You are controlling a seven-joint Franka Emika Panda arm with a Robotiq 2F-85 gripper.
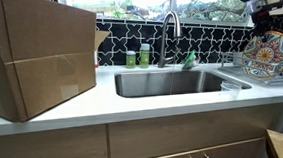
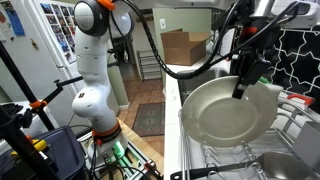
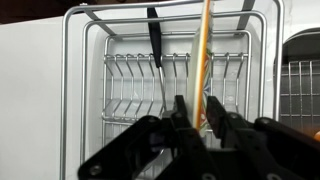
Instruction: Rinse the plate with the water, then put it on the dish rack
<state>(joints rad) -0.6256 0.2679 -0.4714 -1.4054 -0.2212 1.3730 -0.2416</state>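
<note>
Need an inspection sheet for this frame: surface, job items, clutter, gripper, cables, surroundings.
Surface: white counter with a steel sink set in it.
Job's things: plate upright, edge-on in the wrist view, over the rack; cannot tell if it sits between the tines.
Clutter: cardboard box on the counter; two green bottles by the faucet; black utensil lying across the rack.
Grippers: gripper partly open and opening at the plate's rim.
Cables: black cables hang from the arm toward the gripper.
Surroundings: dark tiled backsplash, window above.
</note>
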